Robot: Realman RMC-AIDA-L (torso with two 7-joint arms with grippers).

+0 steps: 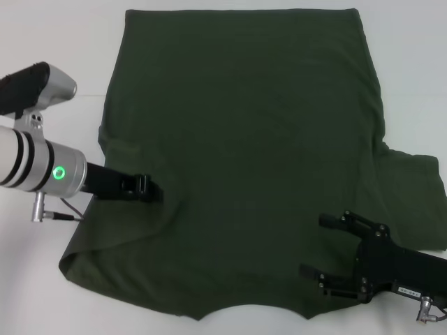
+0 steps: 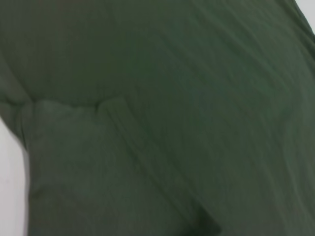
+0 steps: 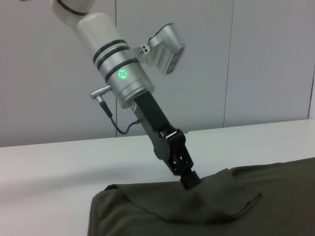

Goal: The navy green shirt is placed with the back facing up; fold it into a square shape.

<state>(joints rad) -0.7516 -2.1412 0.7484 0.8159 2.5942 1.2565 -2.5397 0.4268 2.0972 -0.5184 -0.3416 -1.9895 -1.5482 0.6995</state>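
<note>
Right gripper (image 1: 316, 244): lower right of the head view, over the shirt's near edge; fingers spread, holding nothing.
Shirt (image 1: 244, 160): dark green, spread plain side up on the white table (image 1: 63, 279), filling the middle of the frame; one sleeve sticks out at right.
Left gripper (image 1: 155, 192): left of centre, tip pressed into a raised fold of cloth; finger state cannot be told.

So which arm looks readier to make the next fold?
Probably the left: the left gripper is already down on the shirt, by its folded-in left edge. The right gripper hangs open over the near shoulder.
</note>
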